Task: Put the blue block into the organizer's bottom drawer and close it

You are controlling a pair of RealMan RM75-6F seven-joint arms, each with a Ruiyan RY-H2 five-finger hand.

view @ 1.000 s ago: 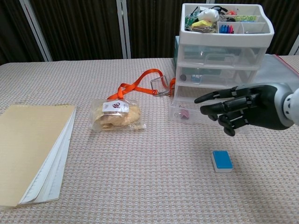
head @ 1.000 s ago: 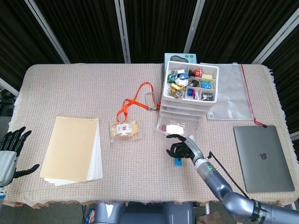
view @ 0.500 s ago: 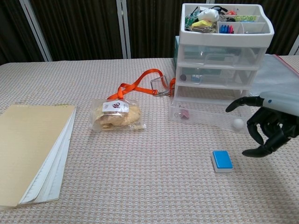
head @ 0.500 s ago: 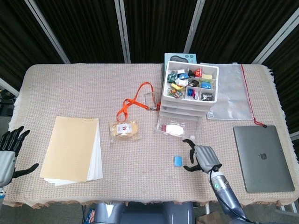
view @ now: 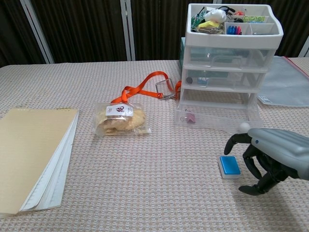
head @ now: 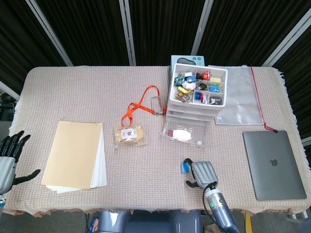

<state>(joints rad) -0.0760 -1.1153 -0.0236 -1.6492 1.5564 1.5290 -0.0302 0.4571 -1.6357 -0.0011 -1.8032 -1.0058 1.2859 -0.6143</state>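
The blue block (view: pixel 230 166) lies flat on the tablecloth in front of the organizer (view: pixel 231 53); the head view shows the blue block (head: pixel 186 166) partly behind my right hand. The bottom drawer (view: pixel 215 118) is pulled out, with small items and a white ball inside. My right hand (view: pixel 267 158) hovers just right of the block, fingers curled downward and spread, holding nothing; the right hand (head: pixel 200 174) shows near the front edge in the head view. My left hand (head: pixel 8 158) stands open off the table's left edge.
A packaged snack (view: pixel 119 118) and an orange lanyard (view: pixel 145 88) lie left of the organizer. A tan notepad (head: pixel 75 155) sits at the left. A closed laptop (head: pixel 273 164) and a clear zip pouch (head: pixel 241 95) lie at the right.
My right hand has dropped from in front of the drawer toward the table's front edge, ending beside the blue block. The block has not moved. The left hand is unchanged.
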